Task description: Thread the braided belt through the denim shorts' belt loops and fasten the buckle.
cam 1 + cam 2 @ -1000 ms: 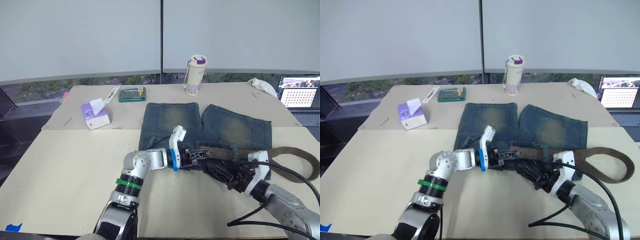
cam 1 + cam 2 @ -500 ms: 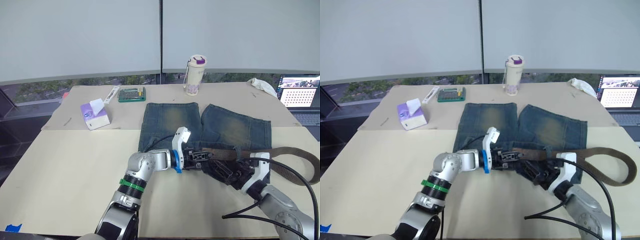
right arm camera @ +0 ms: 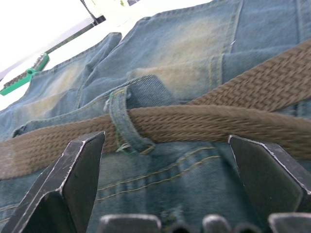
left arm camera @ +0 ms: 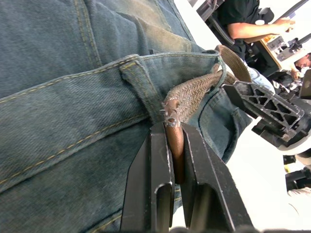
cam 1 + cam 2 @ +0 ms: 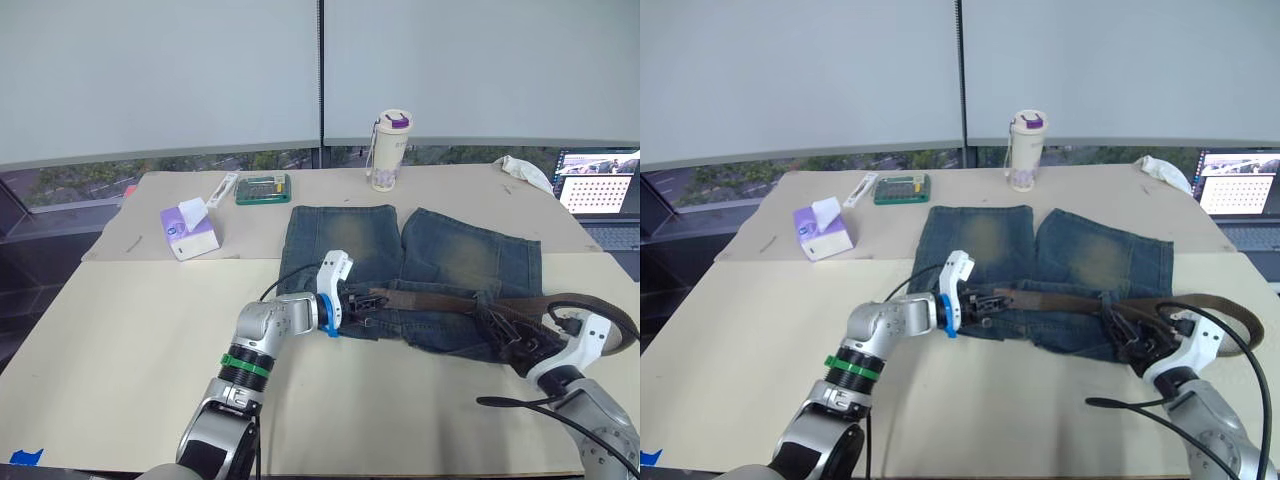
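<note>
The denim shorts (image 5: 420,250) lie flat on the table, waistband toward me. The braided belt (image 5: 430,296) runs along the waistband and curls into a loop off its right end (image 5: 600,305). My left gripper (image 5: 363,298) is at the waistband's left part, shut on the belt's frayed tip (image 4: 187,94) just beside a belt loop (image 4: 143,90). My right gripper (image 5: 512,335) hovers open over the waistband's right part, its fingers (image 3: 73,179) straddling the belt where it passes under another belt loop (image 3: 124,121). The buckle is hidden.
A purple tissue box (image 5: 190,230), a green case (image 5: 264,188), a bottle with a purple lid (image 5: 392,150) and a white cloth (image 5: 528,172) stand at the table's back. A laptop (image 5: 600,185) is at the far right. A seated person (image 4: 248,19) shows beyond the table.
My left gripper has pulled the belt tip leftward along the waistband. My right gripper has slid to the right, toward the waistband's right end. The waistband lies flatter now.
</note>
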Tool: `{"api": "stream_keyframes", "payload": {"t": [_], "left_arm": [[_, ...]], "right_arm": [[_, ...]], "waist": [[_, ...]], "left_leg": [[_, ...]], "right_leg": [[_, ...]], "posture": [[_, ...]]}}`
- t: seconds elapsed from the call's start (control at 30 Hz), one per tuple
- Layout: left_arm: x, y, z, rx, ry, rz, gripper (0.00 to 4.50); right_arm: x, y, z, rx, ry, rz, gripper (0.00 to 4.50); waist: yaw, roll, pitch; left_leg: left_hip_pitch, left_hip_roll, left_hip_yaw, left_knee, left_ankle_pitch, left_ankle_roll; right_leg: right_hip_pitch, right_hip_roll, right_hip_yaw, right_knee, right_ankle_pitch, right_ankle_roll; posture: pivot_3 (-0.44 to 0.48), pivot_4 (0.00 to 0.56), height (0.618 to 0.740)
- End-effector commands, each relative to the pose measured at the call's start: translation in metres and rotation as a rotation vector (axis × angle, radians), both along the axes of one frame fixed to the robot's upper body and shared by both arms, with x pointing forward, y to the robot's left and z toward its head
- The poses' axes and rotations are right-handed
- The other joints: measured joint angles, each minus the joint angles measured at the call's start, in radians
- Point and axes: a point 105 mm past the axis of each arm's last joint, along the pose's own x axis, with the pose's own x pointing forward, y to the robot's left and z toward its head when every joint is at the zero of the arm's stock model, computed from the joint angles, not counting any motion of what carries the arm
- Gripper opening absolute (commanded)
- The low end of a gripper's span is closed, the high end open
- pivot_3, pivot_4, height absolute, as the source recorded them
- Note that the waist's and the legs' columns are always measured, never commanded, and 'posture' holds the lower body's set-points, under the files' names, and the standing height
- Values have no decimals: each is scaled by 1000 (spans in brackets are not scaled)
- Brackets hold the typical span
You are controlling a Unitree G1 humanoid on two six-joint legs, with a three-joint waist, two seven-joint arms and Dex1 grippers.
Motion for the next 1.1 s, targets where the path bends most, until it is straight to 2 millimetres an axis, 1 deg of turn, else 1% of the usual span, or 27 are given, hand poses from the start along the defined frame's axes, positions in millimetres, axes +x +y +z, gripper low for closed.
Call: {"api": "stream_keyframes", "payload": {"t": [0.03, 0.1, 0.17, 0.2, 0.27, 0.33, 0.4, 0.47, 0.57, 0.7, 0.8, 0.9, 1.0, 1.1], "left_arm": [[-3, -2, 21, -73, -14, -12, 0], [-6, -2, 25, -91, -5, -19, 0], [-8, -2, 27, -101, 9, -24, 0], [-10, -2, 28, -108, 16, -31, 0], [-14, -2, 31, -131, 35, -45, 0], [-17, -1, 36, -178, 68, -64, 0], [-20, 0, 41, -208, 88, -80, 0], [-23, 3, 48, -260, 116, -100, 0], [-24, 5, 50, -277, 131, -103, 0], [-26, 8, 51, -289, 141, -107, 0], [-27, 10, 47, -272, 143, -105, 0], [-26, 10, 44, -264, 145, -100, 0], [-25, 10, 44, -264, 146, -94, 0], [-24, 11, 44, -263, 145, -87, 0]], "right_arm": [[-5, 3, 26, -1, -90, 79, 4472], [-12, 22, 40, 21, -130, 213, 4472], [-23, 53, 58, 76, -164, 400, 4472], [-29, 67, 63, 109, -168, 475, 4472], [-38, 88, 66, 153, -153, 588, 4472], [-42, 105, 58, 173, -107, 653, 4472], [-37, 109, 49, 184, -82, 634, 4472], [-30, 118, 33, 239, -49, 602, 4472], [-23, 125, 27, 293, -50, 579, 4472], [-7, 125, 31, 352, -84, 507, 4472], [2, 128, 52, 465, -189, 488, 4472], [3, 133, 60, 495, -225, 503, 4472], [3, 134, 64, 510, -238, 506, 3685], [3, 132, 63, 506, -234, 498, 2625]], "waist": [[0, 0, 0], [1, 0, 0], [-1, 0, 0], [-1, 0, 0], [-4, 0, 0], [-2, 0, 0], [0, -1, 1], [0, -1, 1], [1, 0, 0], [0, 0, 0], [-1, 0, 0], [0, 2, -1], [0, 4, -2], [-1, 5, -3]], "left_leg": [[0, 0, 0, 0, 0, 0], [0, 0, 0, 0, 0, 0], [0, 0, 0, 0, 0, 0], [-1, 1, 0, 0, 0, 1], [-1, 1, 0, 0, -1, 1], [0, 2, 0, 0, -1, 1], [0, 1, 0, 0, -1, 1], [-1, 1, 0, 0, -1, 1], [0, 1, 0, 0, 0, 1], [0, 0, 0, 0, 0, 0], [0, 1, 0, 0, 0, 0], [0, 1, 0, 0, 0, -1], [0, 1, 0, 0, -1, -1], [0, 1, 0, 0, -1, -1]], "right_leg": [[0, 0, 0, 0, 0, 0], [0, 0, 0, 0, 0, 0], [0, 0, 0, 0, 0, 0], [0, 0, 0, -1, 0, 0], [1, 1, 0, -1, 0, 0], [1, 1, 0, -1, 0, 0], [1, 1, -1, -1, 0, 0], [1, 0, -1, -1, 0, 0], [0, 0, -1, 0, 0, 0], [0, 0, 0, 0, 0, 0], [0, 0, -1, 0, 0, 0], [-1, 0, 0, 0, 0, 0], [-1, 0, 0, 0, 0, 0], [-1, 1, 0, 0, 0, 0]], "posture": [[0, 150, 740], [0, 150, 740], [0, 150, 740], [0, 150, 740], [0, 150, 740], [0, 150, 740], [0, 150, 740], [0, 150, 740], [0, 150, 740], [0, 150, 740], [0, 150, 740], [0, 150, 740], [0, 150, 740], [0, 150, 740]]}}
